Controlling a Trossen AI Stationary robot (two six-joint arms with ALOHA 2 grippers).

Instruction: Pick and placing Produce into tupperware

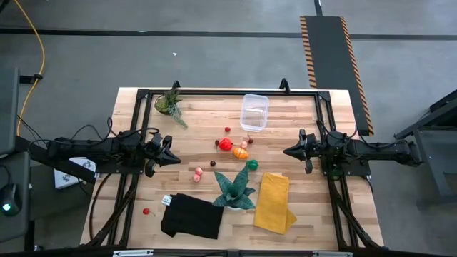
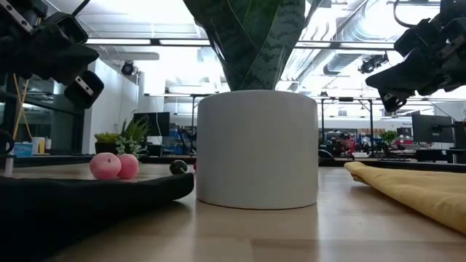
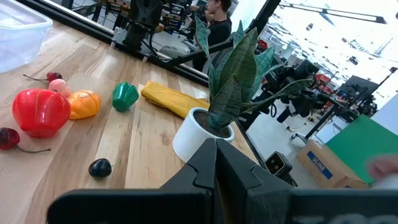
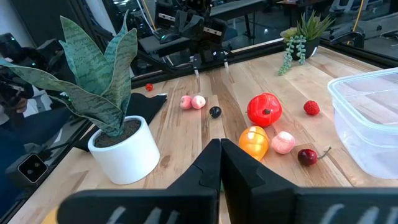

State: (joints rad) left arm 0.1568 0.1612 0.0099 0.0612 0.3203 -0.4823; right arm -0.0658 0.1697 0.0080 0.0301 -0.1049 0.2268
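Pinched shut and empty, left gripper [image 1: 176, 158] and right gripper [image 1: 287, 151] flanked tiny red, orange, green, pink and dark produce [image 1: 234, 148] mid-table, partly hidden low down behind white pot [image 2: 257, 148], near clear, empty, round-cornered tupperware [image 1: 254, 112] toward far edge.

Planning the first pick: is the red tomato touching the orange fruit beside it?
Touching. The left wrist view shows the red tomato pressed against the orange fruit, with no wood visible between them.
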